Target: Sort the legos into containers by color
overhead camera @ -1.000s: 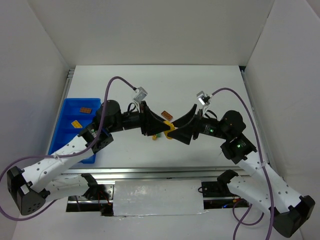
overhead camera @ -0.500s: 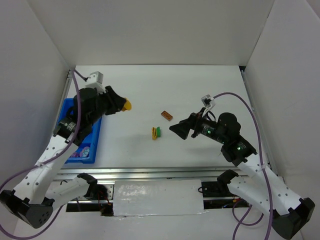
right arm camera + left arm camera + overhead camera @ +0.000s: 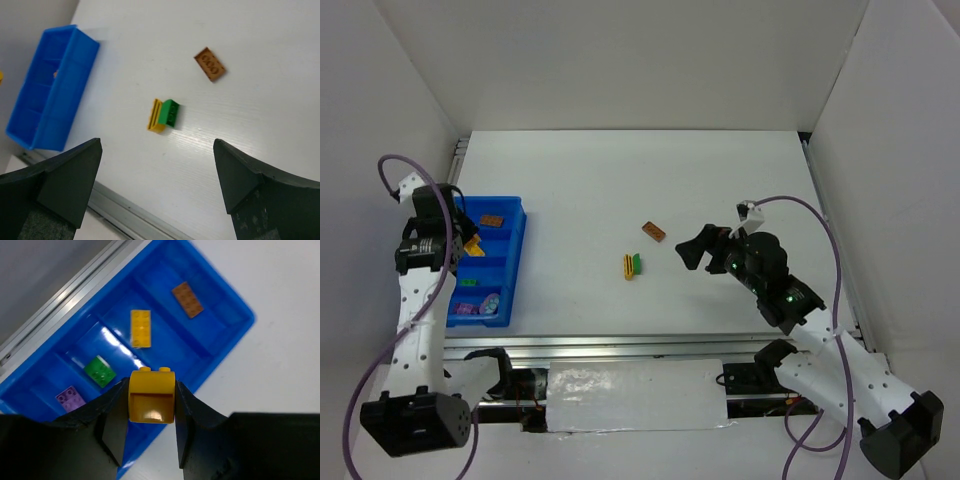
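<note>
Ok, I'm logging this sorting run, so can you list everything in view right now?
bright blue plastic compartment tray: one, blue, table's left side
small plastic bricks in the tray: four, brown-orange, yellow, green, purple, separate compartments
flat brown-orange plastic brick: one, loose mid-table
yellow brick touching green brick: one each, mid-table
two-stud yellow plastic brick: one, held above tray
white table: one, white, under everything
left fingers: two, black, shut on the two-stud yellow plastic brick
right fingers: two, black, open above table
</note>
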Available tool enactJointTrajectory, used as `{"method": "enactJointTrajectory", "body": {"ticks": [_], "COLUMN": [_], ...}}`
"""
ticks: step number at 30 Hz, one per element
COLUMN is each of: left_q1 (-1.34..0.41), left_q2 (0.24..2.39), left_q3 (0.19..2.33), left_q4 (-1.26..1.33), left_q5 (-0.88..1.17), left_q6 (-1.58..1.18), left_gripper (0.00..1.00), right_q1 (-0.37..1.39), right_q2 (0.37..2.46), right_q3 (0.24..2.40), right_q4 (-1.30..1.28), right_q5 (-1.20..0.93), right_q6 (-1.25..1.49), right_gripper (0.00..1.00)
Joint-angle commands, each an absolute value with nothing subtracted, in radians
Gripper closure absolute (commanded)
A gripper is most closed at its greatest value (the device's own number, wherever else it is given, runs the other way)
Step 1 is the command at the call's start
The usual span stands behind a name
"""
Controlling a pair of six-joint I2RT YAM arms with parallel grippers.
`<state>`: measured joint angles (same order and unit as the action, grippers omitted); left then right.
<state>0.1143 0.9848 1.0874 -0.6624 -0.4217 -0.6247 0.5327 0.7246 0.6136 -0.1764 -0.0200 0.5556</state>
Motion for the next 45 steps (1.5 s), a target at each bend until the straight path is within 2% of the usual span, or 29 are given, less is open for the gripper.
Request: {"method": "enactJointTrajectory", "body": {"ticks": [1,45], "left_q1": [0.251,0.267], "left_q2": [0.988,0.942], "left_q3": [1.033,0.96], "left_q4": [-0.632,-0.558], "left_q5": [-0.204,-0.172], "left_q6": [-0.555,-0.517], "left_gripper": [1.0,1.0], "right_q1": [0.526,0.526], "right_q2": [0.7,0.65], "right_q3": [0.56,0.529], "right_q4": [-0.155,-0.135], "right_q5": [0.097,0.026], "right_q6": [0.557,0.549], "right_gripper": [0.0,0.0]}}
